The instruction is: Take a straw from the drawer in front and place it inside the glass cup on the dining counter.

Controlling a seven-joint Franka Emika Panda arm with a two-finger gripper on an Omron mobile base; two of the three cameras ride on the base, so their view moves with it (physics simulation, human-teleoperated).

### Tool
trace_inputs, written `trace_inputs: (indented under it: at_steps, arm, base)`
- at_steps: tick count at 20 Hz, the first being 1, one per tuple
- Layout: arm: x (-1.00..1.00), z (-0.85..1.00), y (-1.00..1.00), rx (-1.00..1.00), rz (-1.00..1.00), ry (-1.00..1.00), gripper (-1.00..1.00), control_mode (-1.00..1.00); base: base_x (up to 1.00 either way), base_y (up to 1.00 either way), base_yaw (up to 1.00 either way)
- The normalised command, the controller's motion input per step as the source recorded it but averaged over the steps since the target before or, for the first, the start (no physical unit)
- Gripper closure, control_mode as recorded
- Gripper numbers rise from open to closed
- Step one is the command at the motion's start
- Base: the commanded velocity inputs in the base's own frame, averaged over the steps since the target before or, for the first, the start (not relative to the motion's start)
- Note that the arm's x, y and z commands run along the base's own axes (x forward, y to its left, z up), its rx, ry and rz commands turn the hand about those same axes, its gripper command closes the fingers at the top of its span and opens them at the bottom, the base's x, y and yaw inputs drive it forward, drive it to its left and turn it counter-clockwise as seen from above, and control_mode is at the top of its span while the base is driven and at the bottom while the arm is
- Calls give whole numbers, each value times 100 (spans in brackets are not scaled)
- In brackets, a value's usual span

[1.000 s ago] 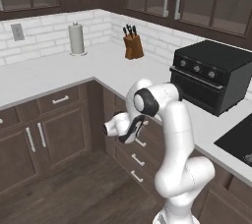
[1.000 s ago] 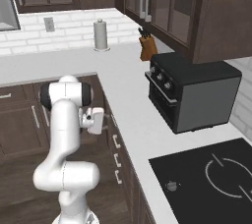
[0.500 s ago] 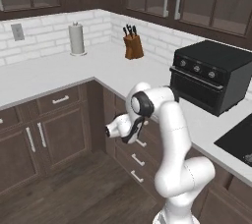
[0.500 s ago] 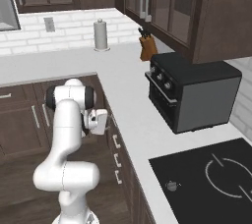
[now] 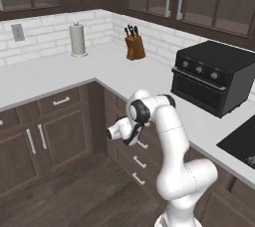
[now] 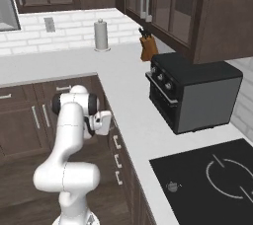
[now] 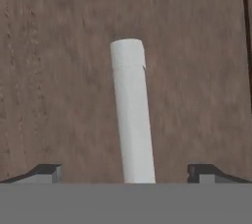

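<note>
In the hand view the dark-brown drawer front is very near, its silver bar handle running up the middle. My gripper is open, one fingertip on each side of the handle and neither touching it. From the base cameras the gripper points at the top drawer front under the worktop's corner. The drawer is shut, so the straw is hidden. The glass cup and the dining counter are out of view.
Lower drawers sit below the hand. On the white worktop stand a black toaster oven, a knife block and a paper towel roll. A cooktop lies to the right. Wooden floor spreads left of the arm.
The arm's elbow and hand have sunk a little and shifted slightly closer to the drawers. The gripper stays open.
</note>
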Motion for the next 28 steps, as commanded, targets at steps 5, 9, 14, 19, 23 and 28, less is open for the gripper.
trace_inputs:
  at_steps: [5,9,14,19,23,28]
  arm:
    - [43,-1,-13,0,0,0,-100,-100]
    - [39,-9,-14,0,0,0,100,-100]
    - [6,-10,-4,0,0,0,100,-100]
    - [-33,-3,24,0,0,0,100,-100]
    - [-54,0,75,0,0,0,100,-100]
    - [-67,0,100,0,0,0,100,-100]
  base:
    - [0,0,0]
    - [0,0,0]
    - [0,0,0]
    - [0,0,0]
    - [0,0,0]
    - [0,0,0]
